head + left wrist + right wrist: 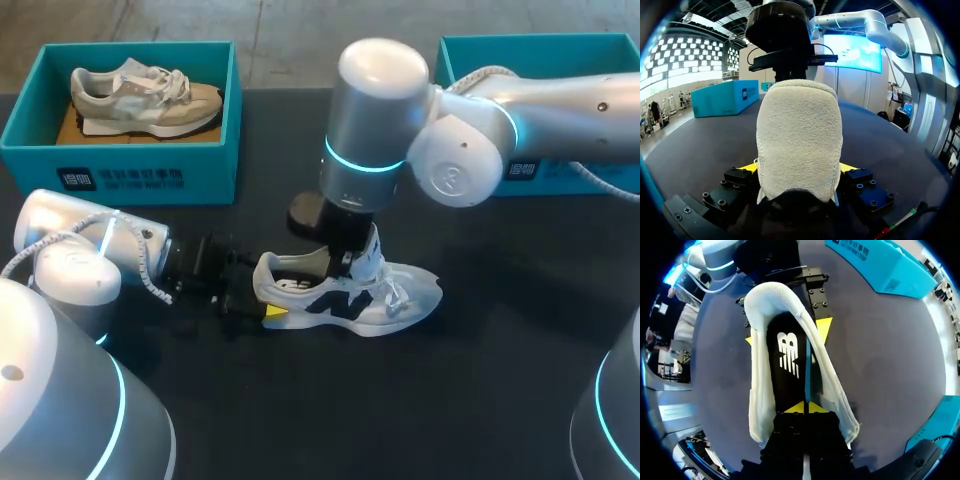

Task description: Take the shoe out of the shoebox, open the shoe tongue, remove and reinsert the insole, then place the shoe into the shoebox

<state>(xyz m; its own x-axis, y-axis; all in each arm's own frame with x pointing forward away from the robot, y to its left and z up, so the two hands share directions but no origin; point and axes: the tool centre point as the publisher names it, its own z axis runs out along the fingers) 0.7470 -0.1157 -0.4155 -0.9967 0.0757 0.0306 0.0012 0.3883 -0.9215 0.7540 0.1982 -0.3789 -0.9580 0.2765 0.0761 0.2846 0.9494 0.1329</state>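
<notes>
Clamping heel of white mesh sneaker (400, 295) with left pincer (799, 167), toe pointing away along black desk (480, 400); pinching black logo-printed insole (787, 370) from straight above with right pincer (804, 407), tips nearly together.

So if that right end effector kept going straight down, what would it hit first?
The black insole inside the white shoe; the right end effector sits in the shoe's opening, probably touching it.

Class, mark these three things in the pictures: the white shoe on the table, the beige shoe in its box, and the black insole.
white shoe (405, 292), head view, on its forefoot.
beige shoe (140, 97), head view, on its side panel.
black insole (789, 377), right wrist view, on its middle.
</notes>
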